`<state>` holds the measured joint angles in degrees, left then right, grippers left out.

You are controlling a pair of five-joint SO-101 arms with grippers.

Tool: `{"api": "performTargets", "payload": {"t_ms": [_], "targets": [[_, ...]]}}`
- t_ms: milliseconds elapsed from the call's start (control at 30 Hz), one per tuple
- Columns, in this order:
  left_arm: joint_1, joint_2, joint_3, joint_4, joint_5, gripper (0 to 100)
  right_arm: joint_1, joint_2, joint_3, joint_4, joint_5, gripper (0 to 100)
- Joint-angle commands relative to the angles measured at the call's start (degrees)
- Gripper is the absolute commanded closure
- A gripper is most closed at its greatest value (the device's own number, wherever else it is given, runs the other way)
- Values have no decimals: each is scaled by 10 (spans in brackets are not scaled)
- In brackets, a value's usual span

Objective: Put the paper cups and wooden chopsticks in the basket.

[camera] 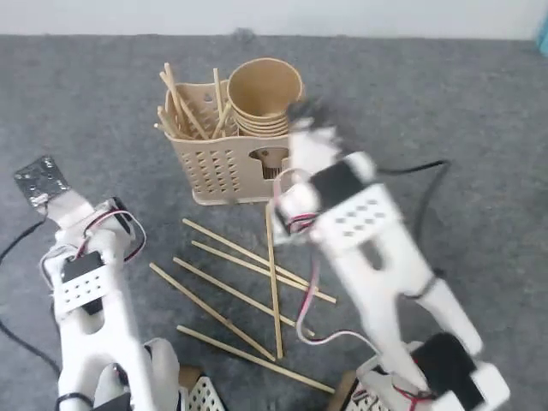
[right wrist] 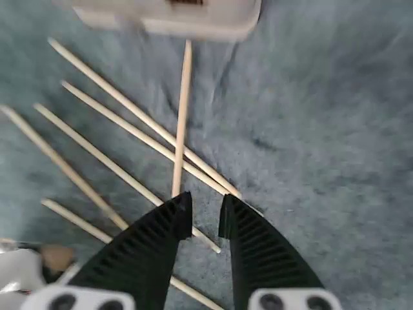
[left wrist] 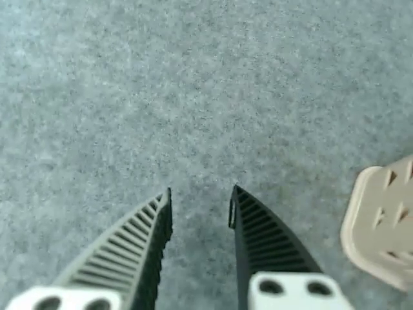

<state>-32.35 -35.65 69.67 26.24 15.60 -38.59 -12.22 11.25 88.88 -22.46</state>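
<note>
High view: cups (camera: 264, 90) and some chopsticks (camera: 175, 103) are stowed in the basket (camera: 224, 167) — six are left on the tabletop (camera: 445, 103); left gripper (left wrist: 200, 213) and right gripper (right wrist: 205, 213) are held parted, empty.

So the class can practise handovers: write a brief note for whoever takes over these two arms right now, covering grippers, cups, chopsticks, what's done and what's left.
Left gripper: jaws open, empty, over bare carpet beside the basket.
Right gripper: jaws slightly apart, empty, above the loose chopsticks.
Done: cups stacked in the basket, some chopsticks standing in its other compartment.
Left: all six loose chopsticks on the carpet in front of the basket.
</note>
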Motion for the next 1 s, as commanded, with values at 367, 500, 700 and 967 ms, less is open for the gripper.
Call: {"api": "performTargets", "payload": {"t_ms": [367, 500, 700, 967], "targets": [[-46, -13, -26, -4, 48, 863, -38, 163, 173, -422, -9, 918], [-34, -13, -22, -16, 48, 863, -38, 188, 163, -435, -9, 918], [-33, -13, -22, -16, 47, 863, -37, 217, 167, -444, -8, 930], [-33, -13, -22, -16, 47, 863, -46, 102, 168, -326, -8, 991]]}}
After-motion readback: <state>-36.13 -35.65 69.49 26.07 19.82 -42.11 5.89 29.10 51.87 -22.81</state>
